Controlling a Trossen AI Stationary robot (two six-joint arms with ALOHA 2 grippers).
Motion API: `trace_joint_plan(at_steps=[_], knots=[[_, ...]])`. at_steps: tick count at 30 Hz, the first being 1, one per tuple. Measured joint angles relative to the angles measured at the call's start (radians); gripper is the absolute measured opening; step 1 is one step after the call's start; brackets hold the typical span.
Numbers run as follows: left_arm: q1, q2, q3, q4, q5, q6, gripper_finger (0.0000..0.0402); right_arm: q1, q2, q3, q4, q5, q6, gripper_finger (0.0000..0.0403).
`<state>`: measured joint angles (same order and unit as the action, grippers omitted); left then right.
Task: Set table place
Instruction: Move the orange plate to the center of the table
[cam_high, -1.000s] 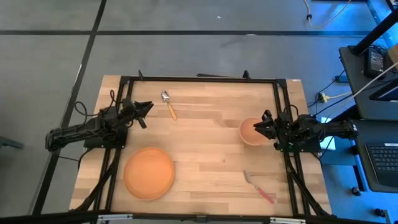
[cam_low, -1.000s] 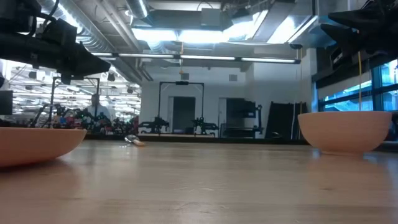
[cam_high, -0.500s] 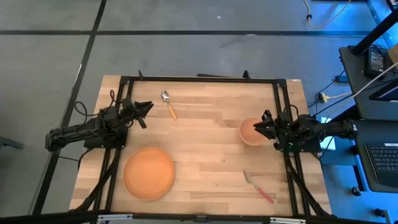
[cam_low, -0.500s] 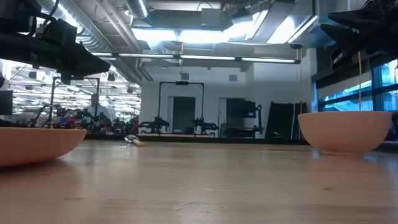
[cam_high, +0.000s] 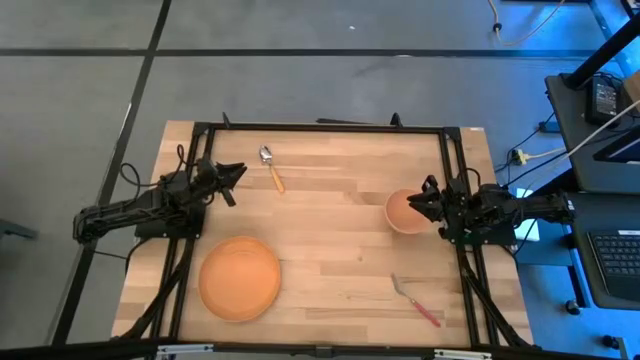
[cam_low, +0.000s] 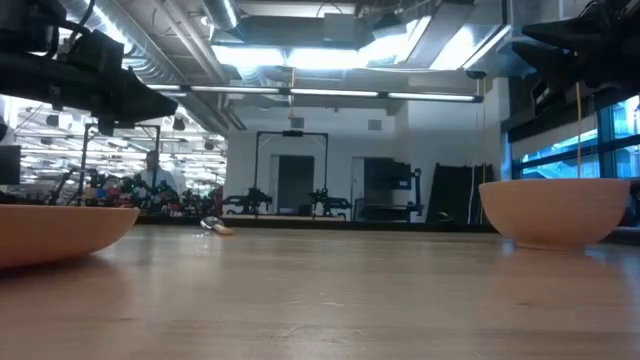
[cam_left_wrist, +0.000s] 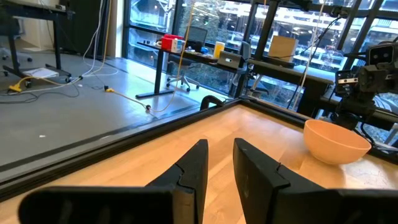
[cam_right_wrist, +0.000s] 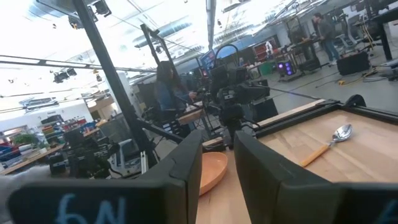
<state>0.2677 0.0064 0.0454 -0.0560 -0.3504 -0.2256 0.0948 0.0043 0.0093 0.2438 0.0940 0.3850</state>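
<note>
On the light wooden table (cam_high: 340, 250) lie an orange plate (cam_high: 240, 278) near the front left, a pale-orange bowl (cam_high: 403, 211) at the right, a wooden-handled spoon (cam_high: 271, 167) at the far left and a red-handled fork (cam_high: 415, 299) near the front right. My left gripper (cam_high: 238, 172) hovers open and level at the table's left edge, between spoon and plate. My right gripper (cam_high: 418, 200) hovers open at the bowl's right rim, well above the bowl (cam_low: 555, 210). In both wrist views nothing is between the fingers of my left gripper (cam_left_wrist: 219, 146) or my right gripper (cam_right_wrist: 217, 140).
A black metal frame (cam_high: 320, 128) edges the table. A desk with a laptop (cam_high: 612, 262) stands off the table's right side. A person (cam_right_wrist: 168, 93) stands in the room beyond the left edge. The wood in the middle, between the four pieces, is bare.
</note>
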Motion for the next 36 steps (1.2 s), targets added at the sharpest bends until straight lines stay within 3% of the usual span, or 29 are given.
trace_joint_plan(at_steps=[8,14,16,21,26,30,36], knots=[[0.000,0.000,0.000,0.000,0.000,0.000,0.0069,0.000,0.000,0.000,0.004,0.000,0.203,0.0097],[0.000,0.000,0.000,0.003,0.017,-0.094,0.0069,0.000,0.000,0.000,0.055,0.070,0.217,0.0097],[0.000,0.000,0.000,0.024,0.055,-0.151,0.0069,0.000,0.000,0.000,0.106,0.113,0.240,0.0097],[0.000,0.000,0.000,0.121,0.162,-0.247,0.0069,0.000,0.000,0.000,0.239,0.093,0.263,0.0097],[0.000,0.000,0.009,0.304,0.373,-0.292,0.0069,0.000,0.000,0.000,0.345,0.070,0.261,0.0097],[0.000,0.007,0.108,0.316,0.410,-0.397,0.0069,0.000,0.001,0.025,0.344,0.056,0.261,0.0097],[0.000,0.076,0.381,0.264,0.413,-0.316,0.0069,0.000,0.010,0.205,0.234,-0.042,0.177,0.0097]])
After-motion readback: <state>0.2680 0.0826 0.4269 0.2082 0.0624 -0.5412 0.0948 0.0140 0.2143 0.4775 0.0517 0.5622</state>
